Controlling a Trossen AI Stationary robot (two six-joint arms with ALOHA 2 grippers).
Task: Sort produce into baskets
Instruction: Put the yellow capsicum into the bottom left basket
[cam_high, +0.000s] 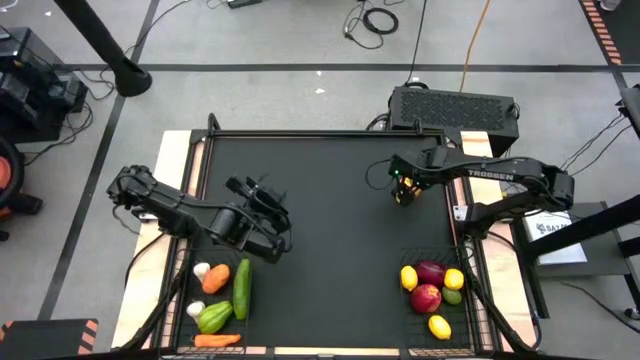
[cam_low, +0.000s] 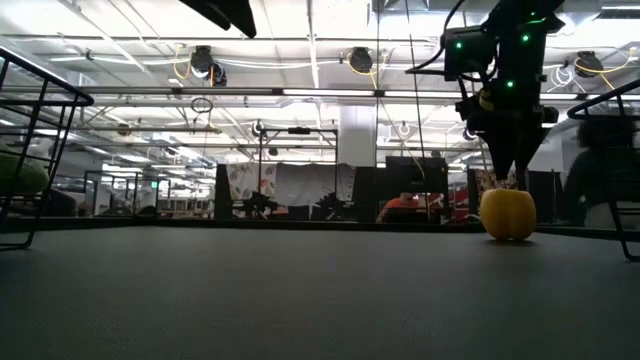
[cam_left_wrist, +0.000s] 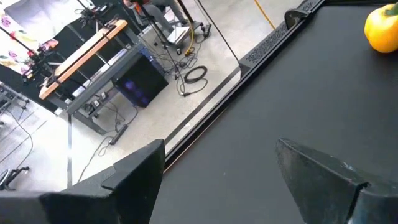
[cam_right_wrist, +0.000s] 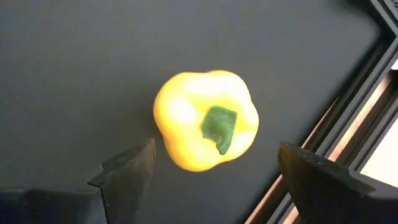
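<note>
A yellow pepper (cam_right_wrist: 205, 119) with a green stem stands on the black table (cam_high: 320, 220) at the far right; it also shows in the low view (cam_low: 508, 213). My right gripper (cam_right_wrist: 211, 174) is open right above it, fingers pointing down, one on either side and apart from it. My left gripper (cam_high: 272, 212) is open and empty above the table's left middle; it also shows in the left wrist view (cam_left_wrist: 230, 180). The left basket (cam_high: 180, 300) holds garlic, a carrot, a sweet potato, a cucumber (cam_high: 241, 288) and a green pepper. The right basket (cam_high: 478, 300) holds lemons, a red fruit, a dark purple item and a green one.
The baskets stand at the near left and near right corners. The table has a raised black rim (cam_right_wrist: 373, 56) close beside the yellow pepper. A black box (cam_high: 455, 108) stands behind the far edge. The table's middle is bare.
</note>
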